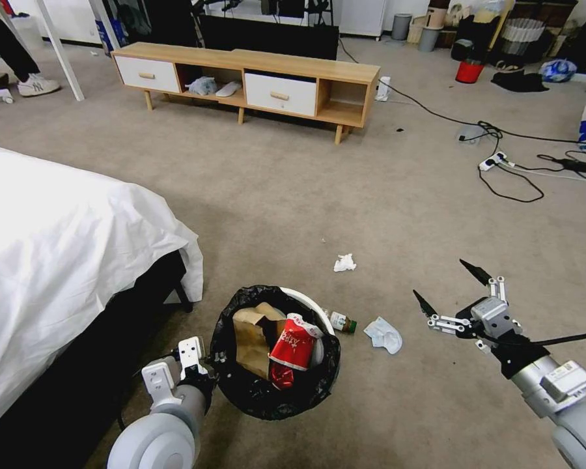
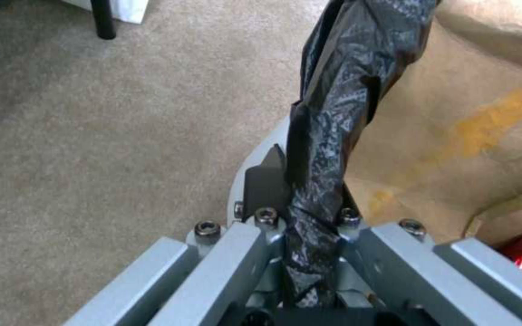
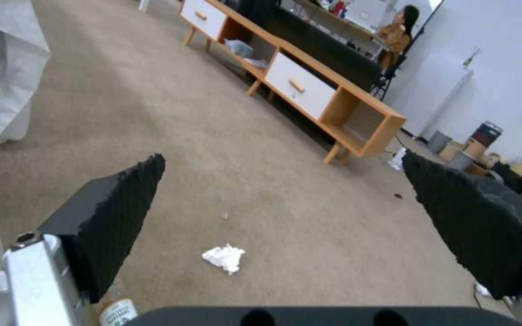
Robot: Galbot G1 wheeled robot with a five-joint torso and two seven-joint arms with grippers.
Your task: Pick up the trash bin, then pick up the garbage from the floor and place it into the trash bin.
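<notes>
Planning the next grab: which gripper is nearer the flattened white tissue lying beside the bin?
Right. The open right gripper hovers just beyond the flattened white tissue; the left gripper grips the trash bin rim on its left side.

Left hand (image 2: 302,213) clamped on trash bin's (image 2: 250,158) black bag (image 2: 340,90), brown paper bag (image 2: 454,136) inside, carpet (image 2: 122,136) beside.

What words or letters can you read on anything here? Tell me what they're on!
Red paper cup in the bin: white writing, too blurred to read.
Bottle label on the floor: too small to read.
Sticker on the right arm: too small to read.
No other text is readable.
</notes>
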